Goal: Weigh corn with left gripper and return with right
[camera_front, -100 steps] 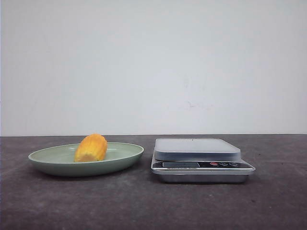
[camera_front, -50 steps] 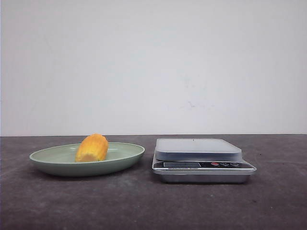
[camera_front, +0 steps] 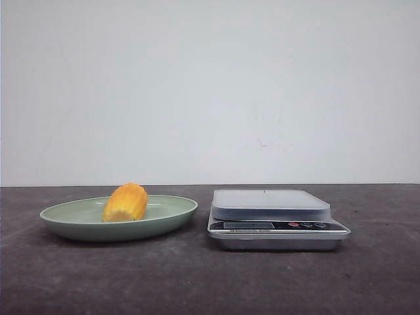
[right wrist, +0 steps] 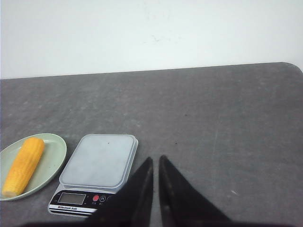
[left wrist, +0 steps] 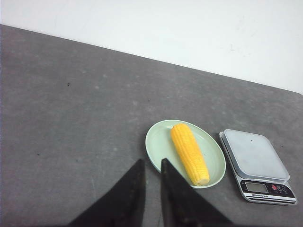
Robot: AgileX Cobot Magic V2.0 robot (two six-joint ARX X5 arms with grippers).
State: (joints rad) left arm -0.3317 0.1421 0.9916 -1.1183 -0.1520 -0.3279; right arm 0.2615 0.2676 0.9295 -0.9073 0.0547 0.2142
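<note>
We find the corn [left wrist: 189, 153], a long yellow-orange cob with rows of kernels and a paler cut end, lying on its side in the shallow pale-green oval plate [left wrist: 156, 142]. The helper-style expectation of a stub does not hold: both wrist views show a full-length cob, foreshortened in the front view. The plate sits just beside the silver digital kitchen scale [camera_front: 277, 220] with its flat grey platform, on the dark grey tabletop [camera_front: 197, 275].

The left gripper [left wrist: 150, 165] is high above the table and well short of the plate, which lies ahead of its fingertips and slightly toward the scale. Its fingers stand nearly together with only a narrow slit between them, holding nothing. The right gripper [right wrist: 155, 163] is likewise pinched almost closed and empty, with the scale ahead of its tips and off toward the plate side.

Risks, as we judge them:
- The left fingers must spread before descent; coming down as they stand, they would strike the cob and roll it.
- The cob is round and lies at an angle to the fingers; a grip not square across it could slip.
- An off-centre grip on so long a cob may tilt it, or drag the plate.
- Placed crookedly, the cob could roll off the platform.
</note>
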